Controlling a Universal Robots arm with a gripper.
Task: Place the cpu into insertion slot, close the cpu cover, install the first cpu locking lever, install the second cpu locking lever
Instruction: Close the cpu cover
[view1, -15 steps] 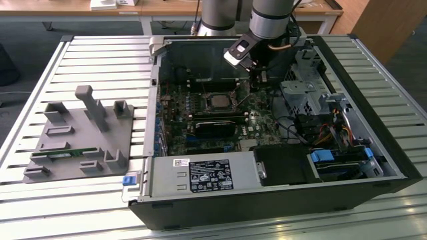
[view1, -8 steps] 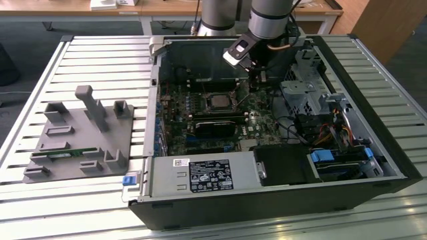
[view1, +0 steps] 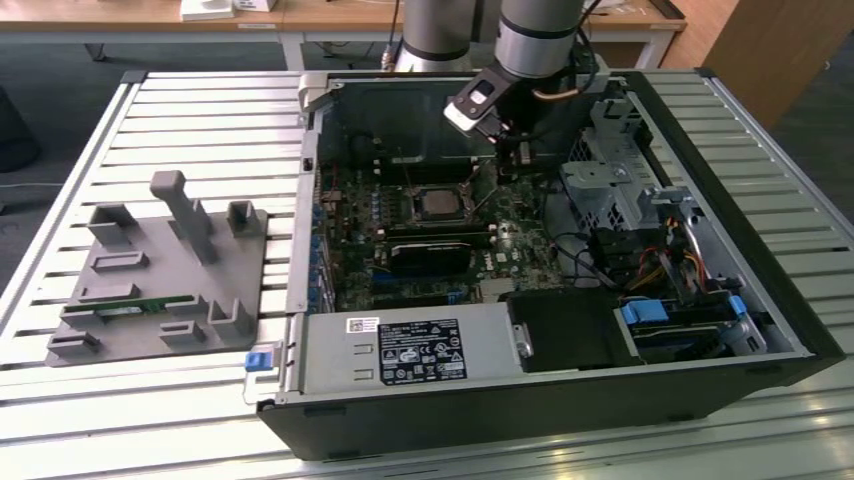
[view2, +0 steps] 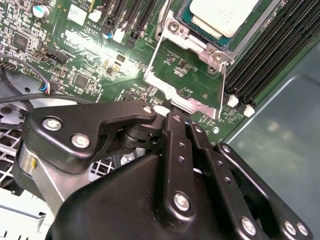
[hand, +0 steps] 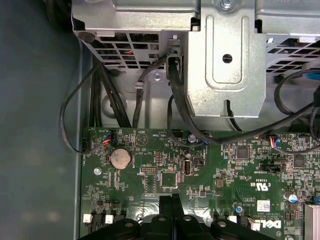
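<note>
Gripper (view2: 168, 107): clenched, tips at raised cover (view2: 197, 105) edge; contact hidden.
Cpu (view2: 222, 14): partly cut off.
Sticker (view1: 416, 352): print too small.

one arm (view1: 534, 40) and one gripper (view2: 167, 107). one open computer case (view1: 534, 420), one slatted table (view1: 160, 420), one grey fixture block (view1: 160, 290). one motherboard (hand: 200, 165), one cpu (view2: 225, 15), one insertion slot (view2: 197, 42), one cpu cover (view2: 197, 105). one black card (view1: 430, 252), one power supply (view1: 400, 350), one coin battery (hand: 120, 158).
</note>
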